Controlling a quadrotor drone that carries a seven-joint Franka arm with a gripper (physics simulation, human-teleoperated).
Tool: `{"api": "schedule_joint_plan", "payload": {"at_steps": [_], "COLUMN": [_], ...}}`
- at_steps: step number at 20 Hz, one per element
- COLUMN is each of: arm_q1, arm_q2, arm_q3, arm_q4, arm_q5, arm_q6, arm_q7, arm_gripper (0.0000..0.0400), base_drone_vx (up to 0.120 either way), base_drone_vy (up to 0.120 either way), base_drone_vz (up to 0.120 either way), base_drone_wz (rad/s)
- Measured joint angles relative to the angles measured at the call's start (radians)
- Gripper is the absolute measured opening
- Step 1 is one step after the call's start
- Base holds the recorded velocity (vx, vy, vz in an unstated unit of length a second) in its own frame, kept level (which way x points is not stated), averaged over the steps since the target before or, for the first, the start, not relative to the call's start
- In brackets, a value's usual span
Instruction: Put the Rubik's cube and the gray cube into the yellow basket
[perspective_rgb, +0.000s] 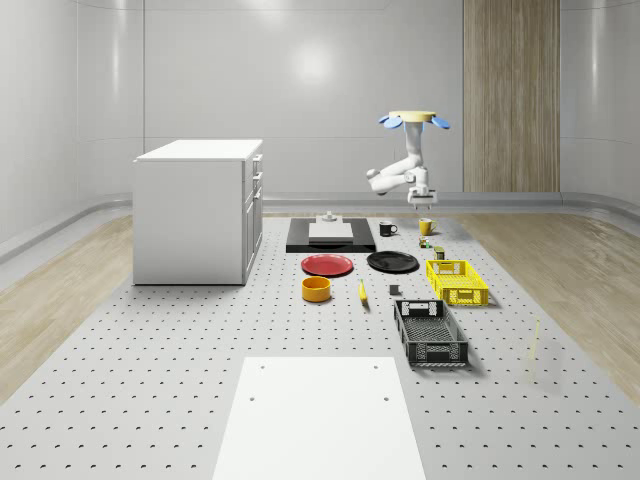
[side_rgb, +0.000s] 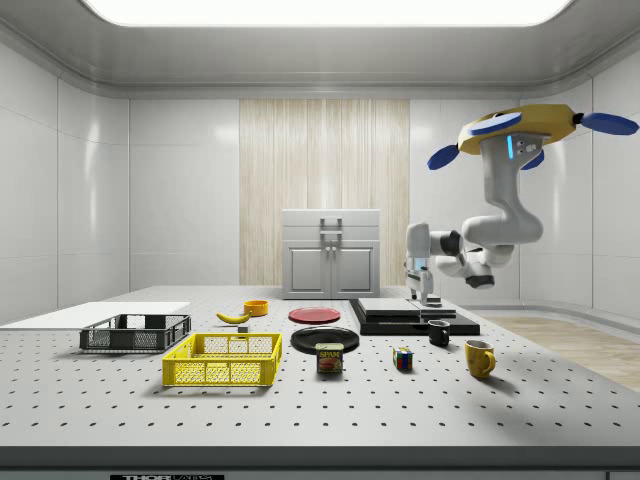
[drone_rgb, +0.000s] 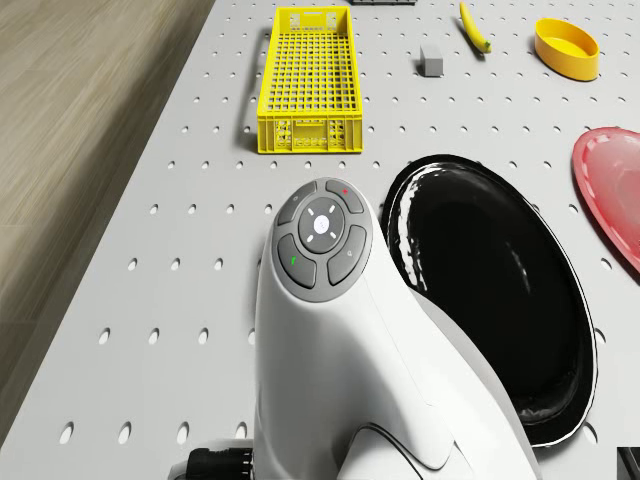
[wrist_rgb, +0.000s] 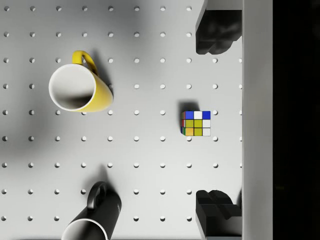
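the robot is lining up on the rubik's cube (wrist_rgb: 196, 124), the first pick. the drone (side_rgb: 520, 125) hovers high above the far end of the tabletop (perspective_rgb: 150, 400), and the gripper (wrist_rgb: 215, 122) hangs well above the cube with its jaws spread wide, holding nothing. the cube sits upright on the bare perforated top, near a yellow mug (wrist_rgb: 80, 90) and a black mug (wrist_rgb: 97, 212), blue, yellow and white tiles up. next comes a straight descent around it. the yellow basket (perspective_rgb: 456, 281) waits near the tabletop's side edge, the gray cube (drone_rgb: 431, 59) just beside it.
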Motion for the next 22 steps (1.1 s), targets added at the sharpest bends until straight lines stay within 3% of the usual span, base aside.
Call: {"api": "schedule_joint_plan", "payload": {"at_steps": [9, 16, 22], "arm_q1": [-0.021, -0.033, -0.042], "arm_q2": [-0.047, -0.082, -0.110], "arm_q3": [0.017, 0.028, 0.037], "arm_q4": [0.003, 0.006, 0.008], "arm_q5": [0.024, 0.042, 0.056], "arm_q6": [0.040, 0.071, 0.096], "arm_q7": [0.019, 0.030, 0.038], "arm_gripper": [0.0400, 0.0400, 0.0400], "base_drone_vx": [0.004, 0.120, 0.007], "base_drone_vy": [0.000, 0.000, 0.000], "base_drone_vz": [-0.120, -0.120, -0.120], "base_drone_wz": [0.000, 0.000, 0.000]}}
